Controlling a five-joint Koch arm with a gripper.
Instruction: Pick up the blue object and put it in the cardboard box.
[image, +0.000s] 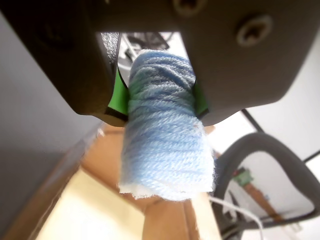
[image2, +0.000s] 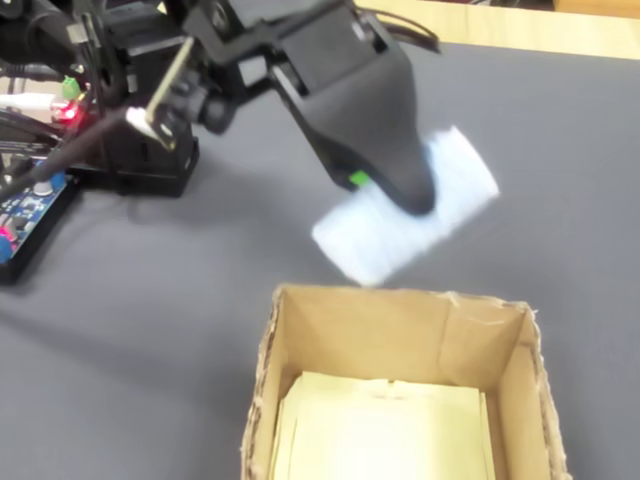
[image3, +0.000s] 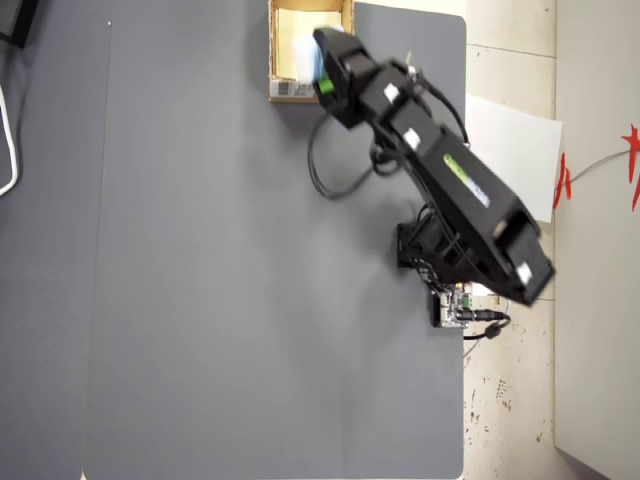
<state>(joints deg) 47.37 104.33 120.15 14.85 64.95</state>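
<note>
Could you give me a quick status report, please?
Hand shut on blue yarn roll, roll off the table. Cardboard box open just below. Nothing in the way.

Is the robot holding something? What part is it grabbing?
Yes. The gripper holds the blue object, a soft roll of pale blue yarn. Its fingers pinch the roll near its upper end in the wrist view, and the rest hangs free over the cardboard box.
</note>
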